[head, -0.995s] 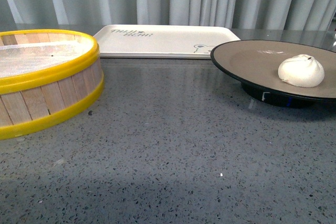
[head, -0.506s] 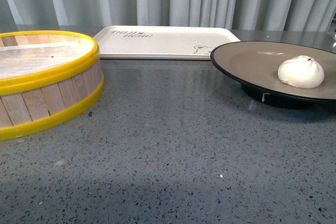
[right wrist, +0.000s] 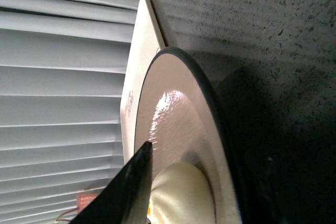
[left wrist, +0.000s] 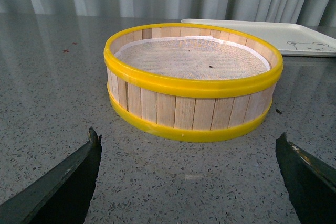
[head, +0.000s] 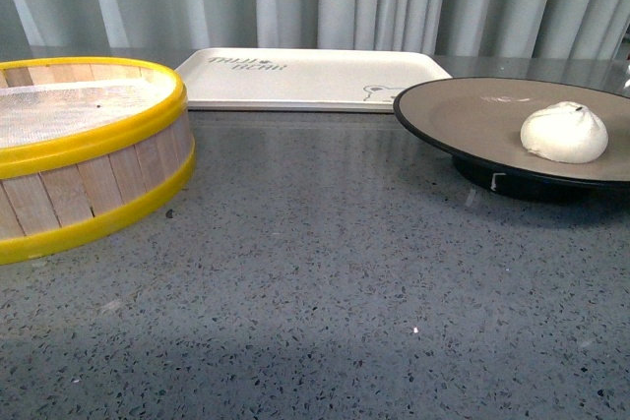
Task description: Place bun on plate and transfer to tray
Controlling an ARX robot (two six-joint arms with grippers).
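The bun (head: 563, 133), a small white dome of matte dough with a pinched top, sits on the plate (head: 463, 110), right of its middle. The plate is wide, round and shallow, brown-grey inside with a glossy black rim, and stands on a black foot on the table (head: 315, 292), a grey speckled slab polished enough to show faint reflections. Just behind its left edge lies the tray (head: 305, 76), flat cream-white plastic with rounded corners, a raised lip, printed lettering and a small bear drawing. To the left stands a round steamer basket (head: 89, 145) with upright pale wood slats between two bright yellow hoops and white mesh cloth inside (a few dark specks on it).

The left gripper (left wrist: 187, 132) hovers before the basket, its dark, wedge-shaped jaws spread wide around nothing. Of the right gripper (right wrist: 134, 177) only one dark, tapering finger shows, over the plate's shiny upper face beside the bun; whether it grips cannot be told.
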